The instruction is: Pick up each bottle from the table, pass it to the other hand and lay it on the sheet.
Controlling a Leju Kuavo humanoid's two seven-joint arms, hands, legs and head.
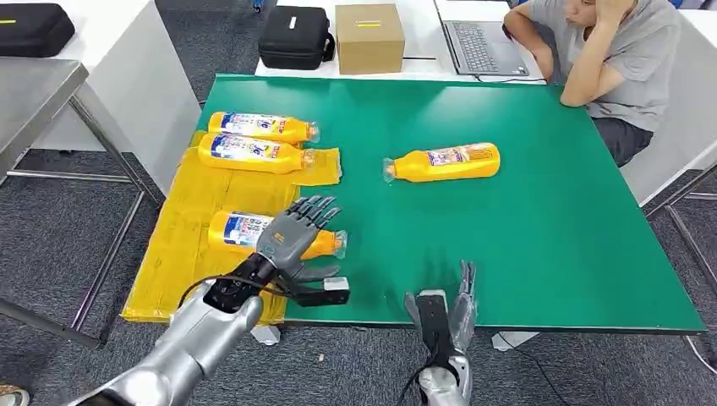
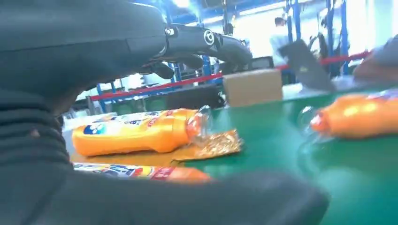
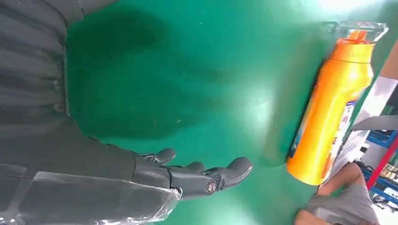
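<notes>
The green surface (image 1: 524, 228) carries a yellow sheet (image 1: 182, 237) along its left edge, with three bottles (image 1: 254, 152) lying on it. A fourth bottle (image 1: 444, 162) lies mid-surface. The left hand (image 1: 296, 233) hovers spread above the nearest; the right hand (image 1: 452, 313), spread and empty, is at the near edge.

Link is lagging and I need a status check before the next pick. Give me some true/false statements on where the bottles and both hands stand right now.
1. Three bottles lie on the yellow sheet. True: the far bottle, the middle bottle and the near bottle.
2. The lone bottle on the green table stands upright. False: it lies on its side.
3. The left hand is over the near bottle, fingers spread. True.
4. The right hand holds a bottle. False: it is empty at the table's near edge.
5. A person is sitting at the far right corner. True.
</notes>
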